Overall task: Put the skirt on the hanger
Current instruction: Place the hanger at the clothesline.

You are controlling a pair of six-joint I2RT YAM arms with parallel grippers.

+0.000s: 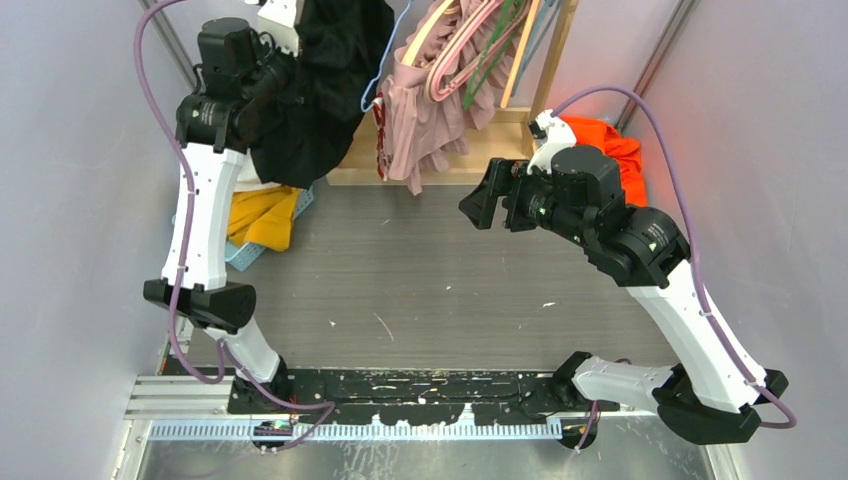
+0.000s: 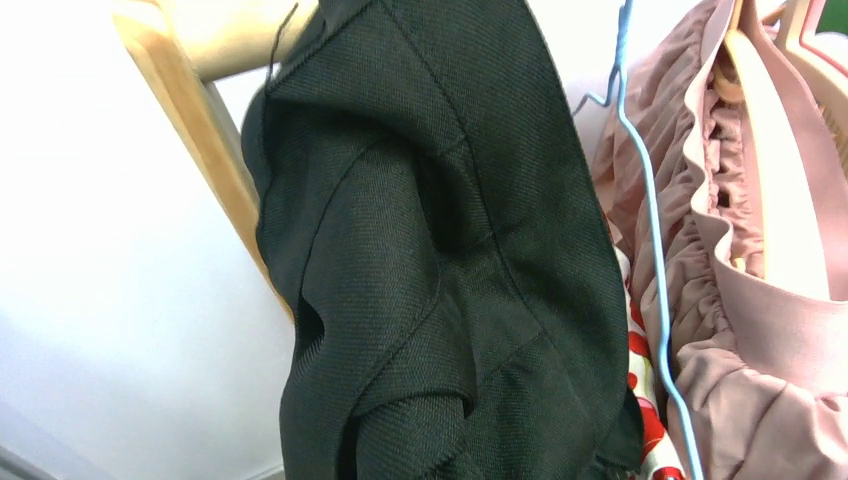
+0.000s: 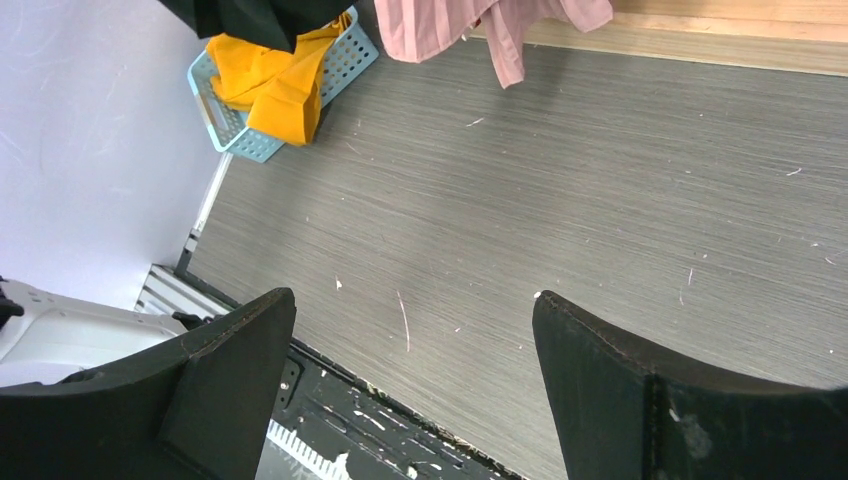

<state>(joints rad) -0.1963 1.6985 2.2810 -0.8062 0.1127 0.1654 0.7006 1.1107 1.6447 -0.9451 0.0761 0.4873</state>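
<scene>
A black skirt (image 1: 320, 90) hangs bunched at the left end of the wooden rack and fills the left wrist view (image 2: 440, 280). My left gripper (image 1: 288, 75) is raised into its folds. The cloth hides the fingers, which seem shut on the skirt. A thin blue wire hanger (image 2: 650, 300) hangs just right of the skirt, touching its edge, and shows in the top view (image 1: 372, 85) too. Far from the skirt, my right gripper (image 1: 478, 205) hovers over the table, open with nothing between its fingers (image 3: 412, 297).
A pink ruffled garment (image 1: 430, 125) on a pale hanger and several coloured hangers (image 1: 480, 50) crowd the rack. Its wooden base (image 1: 450, 170) lies behind. A blue basket (image 1: 240, 250) with yellow cloth sits left, and an orange cloth (image 1: 612, 150) right.
</scene>
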